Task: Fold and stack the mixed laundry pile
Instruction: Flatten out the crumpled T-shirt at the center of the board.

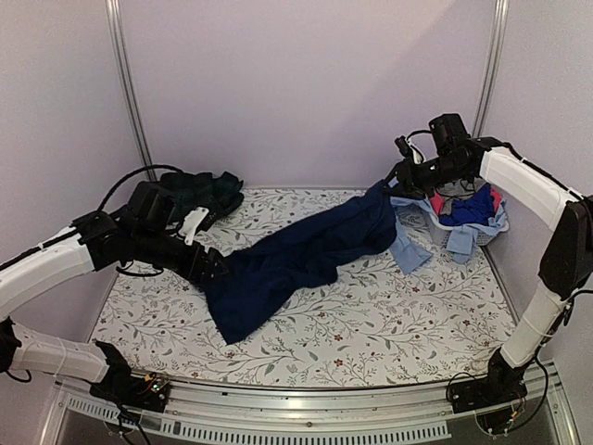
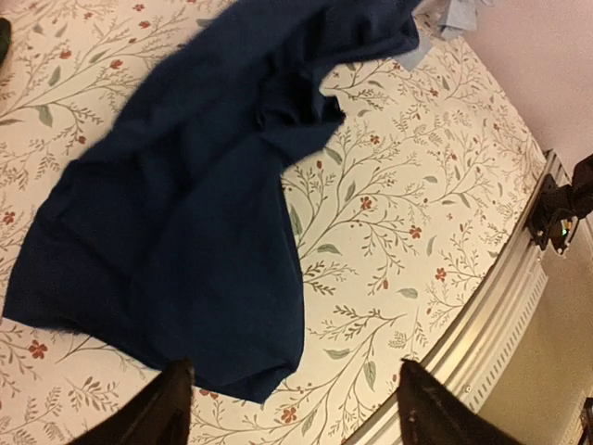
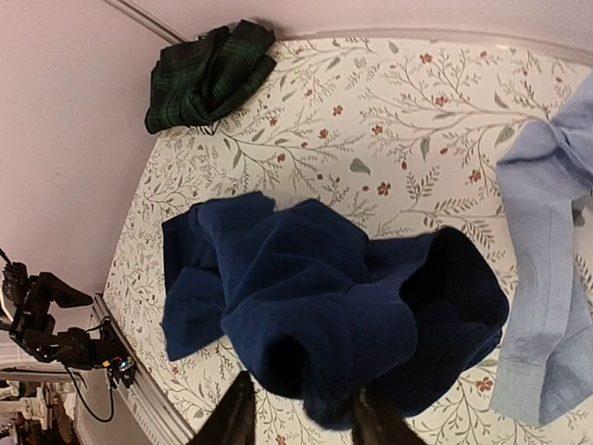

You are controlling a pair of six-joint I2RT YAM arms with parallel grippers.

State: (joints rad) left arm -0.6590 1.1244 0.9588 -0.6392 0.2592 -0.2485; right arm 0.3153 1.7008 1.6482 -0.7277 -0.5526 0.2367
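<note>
The right fingers (image 3: 237,417) were letting go of the navy T-shirt (image 1: 296,250) at its end by the laundry pile (image 1: 468,218). The left fingers (image 2: 167,413) hung spread and empty near its hem on the counter (image 1: 371,324). Pulling might drag the light blue shirt (image 1: 409,250) along.

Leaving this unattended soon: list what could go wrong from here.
The right tool is letting go of a bunched fold of the navy shirt; it may slip. The light blue shirt lies beside that fold and could get dragged along. The left tool is open, off the cloth; nothing steadies that end.
</note>
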